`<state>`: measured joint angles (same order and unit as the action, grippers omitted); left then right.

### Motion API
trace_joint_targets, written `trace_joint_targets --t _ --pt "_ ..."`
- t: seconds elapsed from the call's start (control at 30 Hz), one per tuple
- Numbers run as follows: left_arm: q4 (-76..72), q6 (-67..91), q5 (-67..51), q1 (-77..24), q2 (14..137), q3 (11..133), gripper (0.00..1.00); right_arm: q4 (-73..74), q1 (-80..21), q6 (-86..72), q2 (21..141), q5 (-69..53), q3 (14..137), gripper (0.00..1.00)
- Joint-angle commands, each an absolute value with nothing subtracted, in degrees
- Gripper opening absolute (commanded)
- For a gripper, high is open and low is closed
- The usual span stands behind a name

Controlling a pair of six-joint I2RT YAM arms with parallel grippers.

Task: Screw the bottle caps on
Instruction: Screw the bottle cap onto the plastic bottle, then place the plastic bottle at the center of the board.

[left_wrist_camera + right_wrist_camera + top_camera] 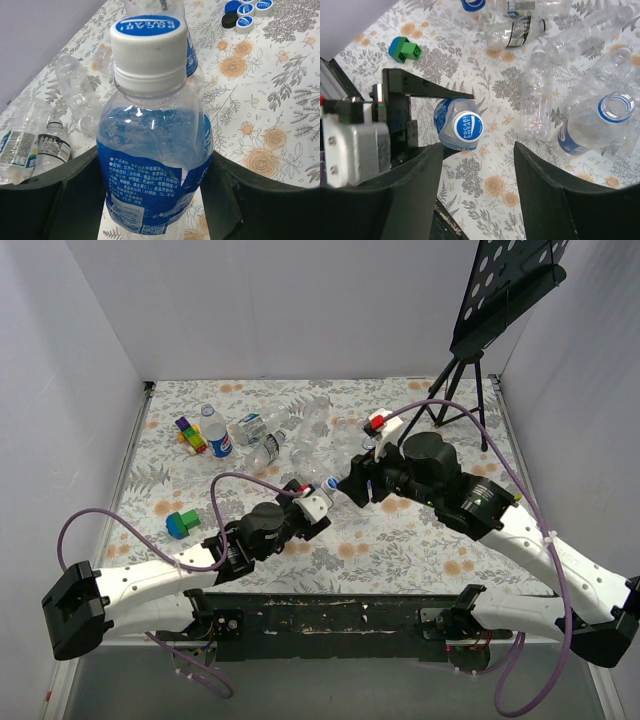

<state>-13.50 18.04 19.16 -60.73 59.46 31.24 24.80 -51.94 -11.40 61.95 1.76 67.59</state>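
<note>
The left gripper [157, 200] clamps a crinkled clear bottle [155, 150] with round cap [148, 50].

Capped bottle [155, 150] in left pincer [156, 195]; loose bottles [290, 430] behind it.

A table [400, 540] covered in grey-and-orange floral cloth bears a far-side cluster of clear plastic bottles [268, 445] lying down. Also on it are small blue plastic screw caps [244, 23], a multicoloured toy block [190, 433], a green-and-blue toy [181, 524] and a black tripod stand [462, 362].

Parts cut off
The bottle [155, 165] loses its base below the picture's edge; far-right loose caps [246, 9] are clipped.
</note>
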Motion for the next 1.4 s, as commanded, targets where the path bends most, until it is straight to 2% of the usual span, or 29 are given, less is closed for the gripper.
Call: trace_joint_targets --t 0.0,0.2,0.43,0.63,0.67,0.8,0.9,1.03,1.1,1.13,1.27,1.37 --pt "-13.36 23.55 11.26 -57.66 56.43 32.43 0.00 21.63 -51.77 -10.46 59.59 1.68 67.50 0.66" --pt "-14.59 25.92 3.79 -55.20 54.76 31.99 0.00 19.25 -51.68 -11.07 60.64 -1.75 65.92 0.68" --pt "-17.66 32.07 2.02 -51.69 53.70 31.46 0.00 17.32 -51.68 -10.81 57.93 -0.18 63.02 0.69" --pt "-20.39 37.79 5.44 -46.59 48.62 30.41 0.00 12.58 -51.68 -9.58 50.81 4.56 57.14 0.70" --pt "-20.65 38.05 6.32 -45.45 47.21 30.15 0.00 11.52 -51.68 -9.41 49.67 5.18 56.00 0.73" --pt "-19.17 37.18 14.39 -40.71 41.58 29.88 0.00 8.27 -51.68 -7.65 44.66 7.29 50.55 0.76" --pt "-17.50 37.35 19.59 -33.95 38.68 29.79 0.00 6.95 -51.77 -6.33 42.28 8.52 47.30 0.79" --pt "-15.21 40.42 19.95 -20.95 37.09 29.36 0.00 4.31 -51.77 -5.19 39.56 11.42 42.64 0.79" --pt "-14.50 42.96 20.82 -13.48 37.53 28.66 0.00 2.64 -51.77 -5.19 38.15 12.30 40.27 0.81" --pt "-14.68 44.20 20.39 -9.18 37.88 28.22 0.00 1.68 -51.77 -4.92 37.19 12.65 38.86 0.86" --pt "-17.83 49.56 14.77 5.60 43.05 27.77 0.00 -1.47 -51.77 -4.39 34.81 14.32 34.99 0.88" --pt "-25.19 47.21 17.30 8.61 51.12 27.69 0.00 -5.70 -51.77 -3.96 32.44 14.15 30.78 0.89"
